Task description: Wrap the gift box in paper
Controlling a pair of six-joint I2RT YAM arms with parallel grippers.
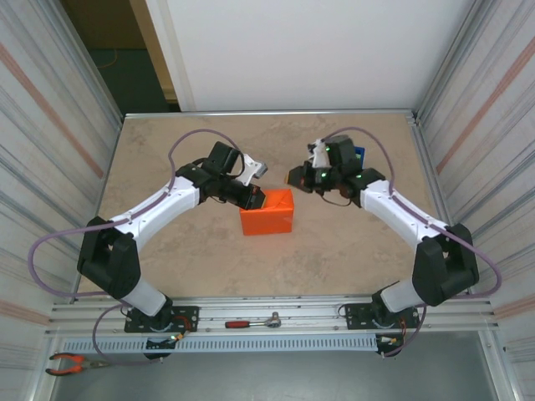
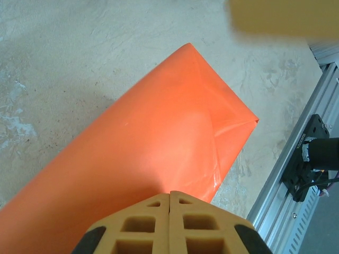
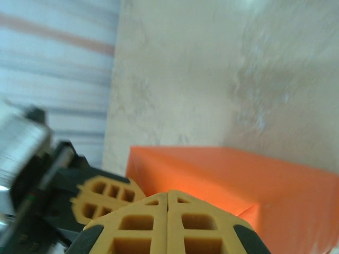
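From above, the paper (image 1: pixel 267 213) hides the gift box, and the left gripper (image 1: pixel 253 198) has the parcel's corner just ahead of its tips, while the right gripper (image 1: pixel 299 178) hangs near the neighbouring corner. In the left wrist view its fingers (image 2: pixel 137 227) are clenched empty with the folded flap straight ahead, so I would press flat along the crease, since thin paper tears. In the right wrist view those fingers (image 3: pixel 137 225) are clenched empty too, with the parcel just ahead and rightward, well placed to brace it.

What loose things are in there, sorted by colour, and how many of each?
Orange: 1, the paper, box-shaped
Blue: 1, an item partly hidden by the right arm
Red-handled: 2, ratchet and pliers
Total: 4
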